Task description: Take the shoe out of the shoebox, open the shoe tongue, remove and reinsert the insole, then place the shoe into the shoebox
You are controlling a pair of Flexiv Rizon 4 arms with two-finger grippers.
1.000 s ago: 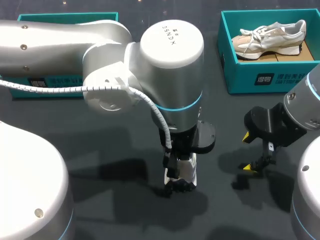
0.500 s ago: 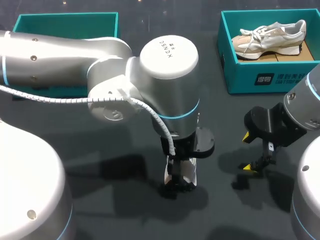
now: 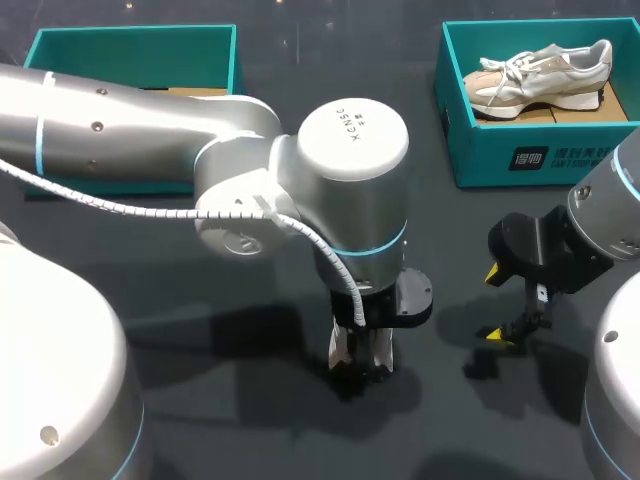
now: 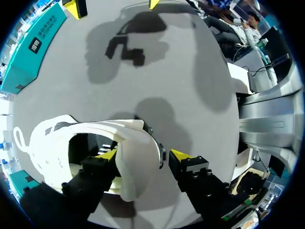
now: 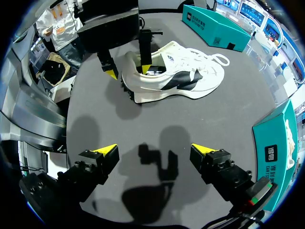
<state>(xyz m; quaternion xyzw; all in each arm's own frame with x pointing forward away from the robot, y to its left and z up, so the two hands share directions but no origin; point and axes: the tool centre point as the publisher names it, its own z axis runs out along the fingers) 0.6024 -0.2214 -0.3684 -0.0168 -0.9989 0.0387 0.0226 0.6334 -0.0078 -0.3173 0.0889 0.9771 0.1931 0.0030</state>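
Panels of smooth white upper with black side patches, white laces and a toothed dark sole make up the shoe (image 5: 176, 71), which lies on the desk (image 3: 470, 230) in the lower middle of the head view, almost hidden under the left wrist. Its rounded heel wall sits between the fingers of the left end effector (image 4: 143, 155): one yellow tip is down inside the shoe's opening, above a striped insole, and the other is just behind the heel with a small gap showing, so the fingers straddle the heel, moderately spread, without clamping it.

A second shoe (image 3: 540, 75), pale beige and white with a thick light sole, lies in the teal cardboard shoebox (image 3: 530, 150) at the upper right of the head view, on a brown cardboard floor. Another open teal box (image 3: 60, 45) sits at the upper left, partly behind the left arm.

The desk is a dark grey matte sheet carrying soft shadows of both arms.

The left arm, glossy silver with a ribbed white cable along it, comes in from the left edge, bends at a large round joint in mid-frame and points its wrist straight down. The right end effector (image 5: 153, 150) hangs at the lower right over bare desk near the shoe, fingers spread wide and holding nothing
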